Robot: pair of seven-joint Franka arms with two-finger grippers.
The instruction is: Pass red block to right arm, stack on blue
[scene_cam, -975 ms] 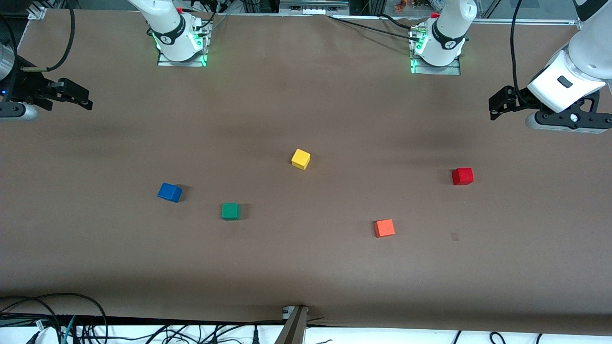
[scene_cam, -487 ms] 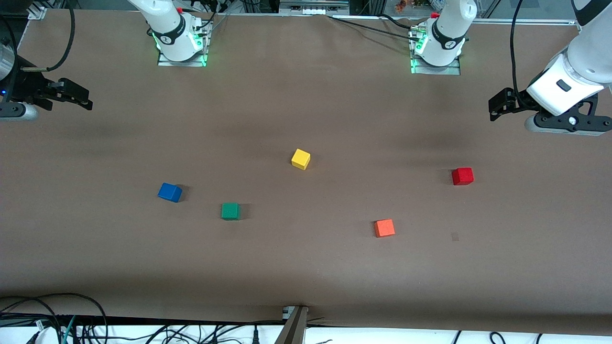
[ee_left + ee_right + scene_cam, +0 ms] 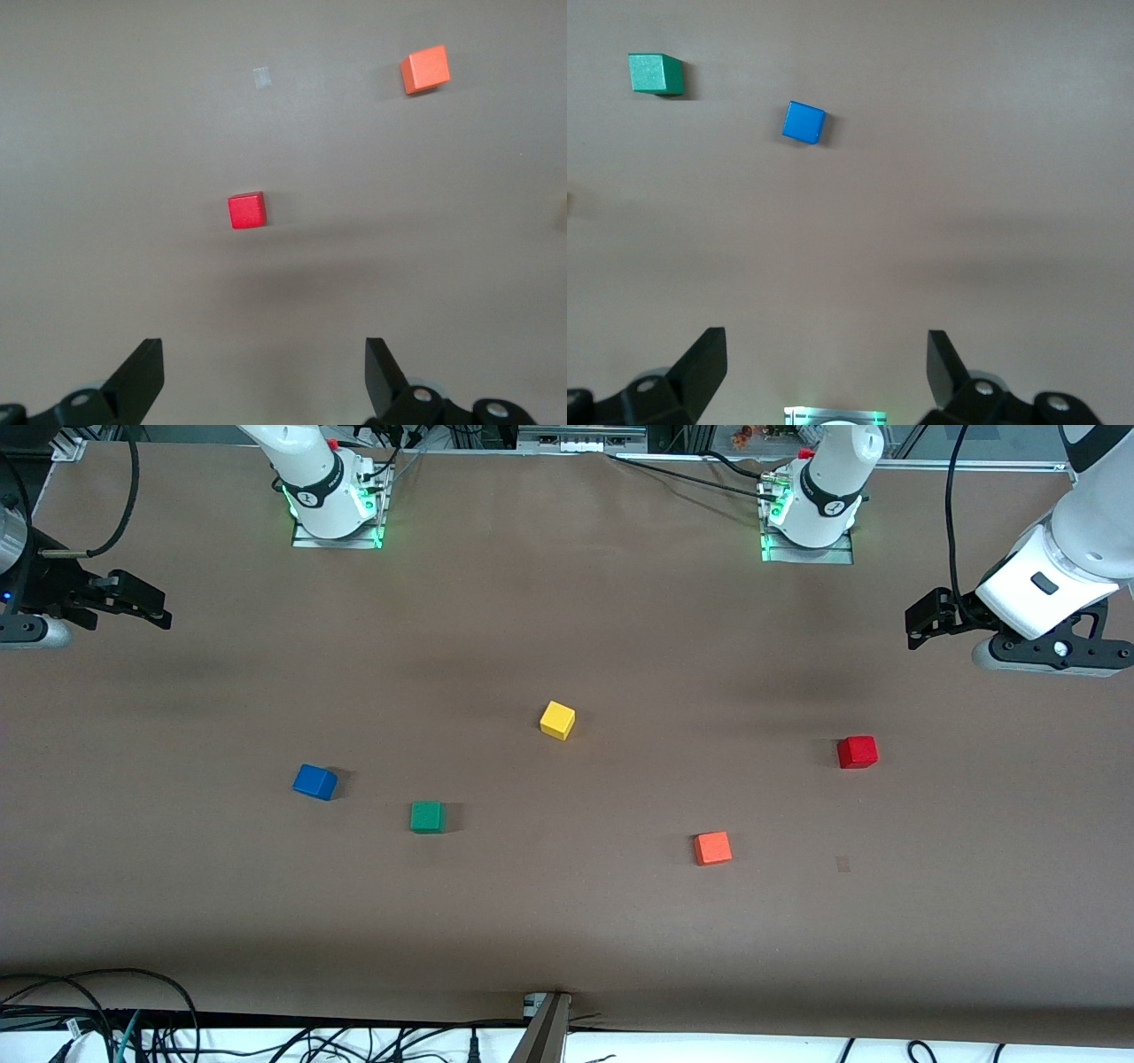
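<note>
The red block [image 3: 857, 751] lies on the brown table toward the left arm's end; it also shows in the left wrist view [image 3: 246, 211]. The blue cube [image 3: 314, 781] lies toward the right arm's end and shows in the right wrist view [image 3: 803, 122]. My left gripper [image 3: 921, 622] hangs open and empty in the air over bare table at the left arm's end, with its jaws wide apart [image 3: 264, 376]. My right gripper [image 3: 142, 602] hangs open and empty over bare table at the right arm's end, with its jaws wide apart [image 3: 826, 363].
A yellow cube [image 3: 557, 719] lies mid-table. A green cube [image 3: 427, 816] lies beside the blue one, nearer the front camera. An orange-red cube [image 3: 712, 848] lies nearer the camera than the red block. Both arm bases [image 3: 337, 505] [image 3: 808, 514] stand at the table's back edge.
My left arm's wrist has barely moved in the front view. The right arm and all the cubes have not moved.
</note>
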